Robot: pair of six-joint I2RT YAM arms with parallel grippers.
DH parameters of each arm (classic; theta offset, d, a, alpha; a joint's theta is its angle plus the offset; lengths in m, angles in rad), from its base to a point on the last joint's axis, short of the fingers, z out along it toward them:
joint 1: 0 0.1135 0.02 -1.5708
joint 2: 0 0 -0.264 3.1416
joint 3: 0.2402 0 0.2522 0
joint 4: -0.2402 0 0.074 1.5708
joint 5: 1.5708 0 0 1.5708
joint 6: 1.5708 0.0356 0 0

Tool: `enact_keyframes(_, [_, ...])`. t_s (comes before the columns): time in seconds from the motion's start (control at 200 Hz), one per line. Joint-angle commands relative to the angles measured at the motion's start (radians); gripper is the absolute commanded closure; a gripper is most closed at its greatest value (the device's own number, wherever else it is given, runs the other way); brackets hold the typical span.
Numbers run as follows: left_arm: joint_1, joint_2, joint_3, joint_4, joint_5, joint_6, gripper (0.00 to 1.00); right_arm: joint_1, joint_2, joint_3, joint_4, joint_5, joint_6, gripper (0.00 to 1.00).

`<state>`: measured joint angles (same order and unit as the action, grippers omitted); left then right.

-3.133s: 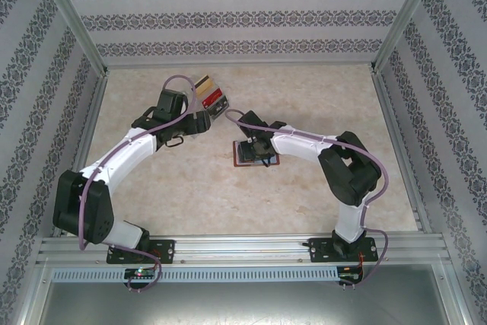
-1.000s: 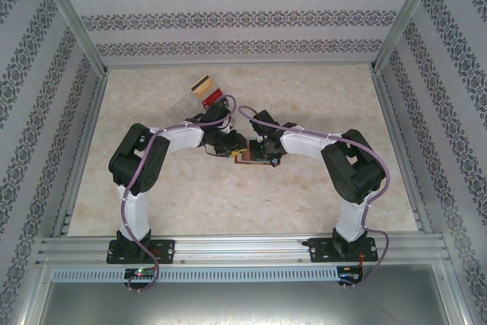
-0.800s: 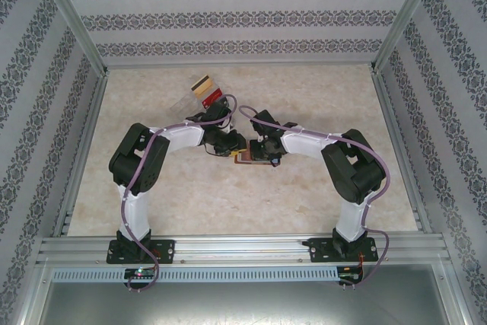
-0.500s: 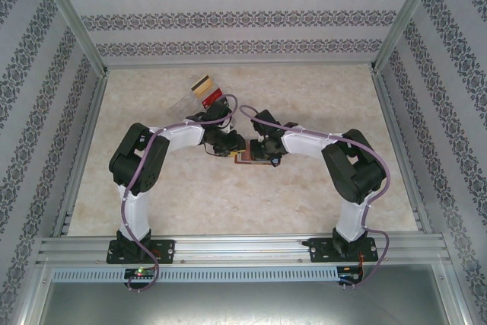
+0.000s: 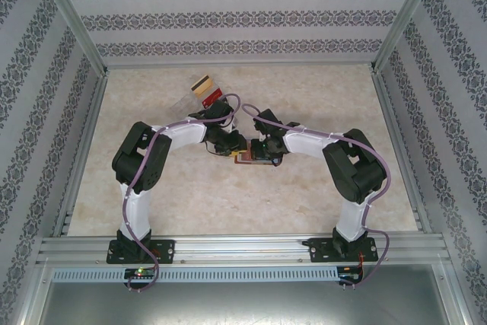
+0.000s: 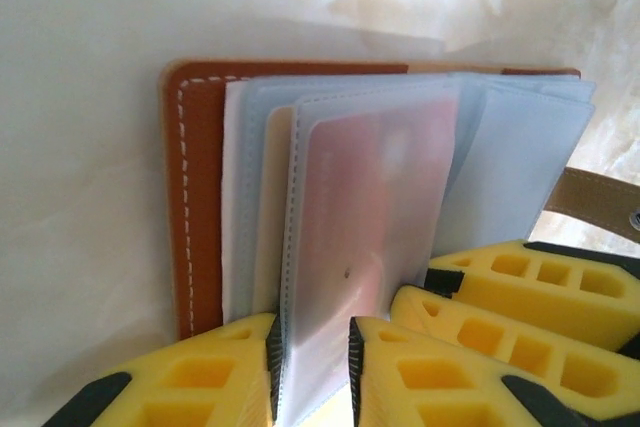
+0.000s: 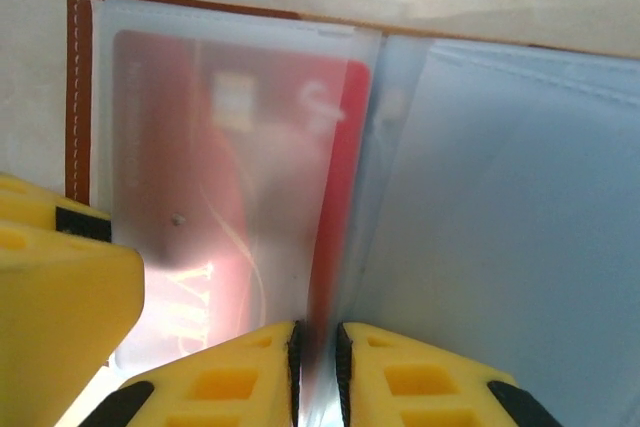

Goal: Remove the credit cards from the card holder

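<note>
Around clear sleeves (image 6: 370,197), left gripper (image 6: 315,367) and right gripper (image 7: 318,367) are nearly closed; the card holder (image 6: 195,197) is spread just beyond the jaws; its red card (image 7: 230,147), judged light, stiff and slick, is best taken by a bared edge.

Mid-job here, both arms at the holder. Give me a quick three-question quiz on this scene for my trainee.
1. True or false: the card holder lies shut.
2. The left jaws are closing around: A) a clear sleeve, B) the strap, C) a loose card?
3. In the top view, where do the loose cards lie from the holder?
Key: 1 false, it is open; 2 A; 3 beyond it, toward the left.
</note>
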<state>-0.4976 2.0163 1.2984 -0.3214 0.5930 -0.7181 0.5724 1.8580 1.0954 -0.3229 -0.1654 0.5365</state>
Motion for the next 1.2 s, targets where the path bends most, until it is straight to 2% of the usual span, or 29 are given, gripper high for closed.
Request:
enact_keyframes(0.0, [-0.025, 0.019, 0.004, 0.026, 0.065, 0.015, 0.78, -0.012, 0.039, -0.051, -0.006, -0.024, 0.022, 0.79])
enact_keyframes(0.1, [-0.021, 0.007, 0.006, 0.021, 0.048, 0.025, 0.84, -0.021, 0.015, -0.058, 0.008, -0.048, 0.025, 0.79])
enact_keyframes(0.18, [-0.015, -0.004, 0.007, -0.002, 0.022, 0.038, 0.92, -0.028, -0.012, -0.060, 0.011, -0.059, 0.029, 0.79])
enact_keyframes(0.285, [-0.002, -0.036, 0.001, -0.043, -0.013, 0.065, 1.00, -0.034, -0.069, -0.072, 0.023, -0.073, 0.033, 0.75])
enact_keyframes(0.49, [0.034, -0.109, -0.023, -0.129, -0.046, 0.130, 1.00, -0.040, -0.207, -0.110, 0.071, -0.111, 0.043, 0.59])
enact_keyframes(0.575, [0.040, -0.121, -0.024, -0.142, -0.036, 0.146, 1.00, -0.042, -0.251, -0.121, 0.073, -0.091, 0.049, 0.56])
enact_keyframes(0.629, [0.040, -0.120, -0.021, -0.135, -0.013, 0.146, 0.97, -0.046, -0.271, -0.130, 0.074, -0.075, 0.054, 0.55])
enact_keyframes(0.774, [0.039, -0.110, -0.029, -0.042, 0.107, 0.105, 0.77, -0.058, -0.306, -0.150, 0.079, -0.050, 0.067, 0.55])
enact_keyframes(0.884, [0.028, -0.098, -0.034, 0.058, 0.193, 0.047, 0.67, -0.064, -0.323, -0.160, 0.080, -0.039, 0.073, 0.55])
enact_keyframes(1.199, [-0.008, -0.037, 0.008, 0.177, 0.256, -0.033, 0.51, -0.077, -0.365, -0.178, 0.081, 0.007, 0.088, 0.55])
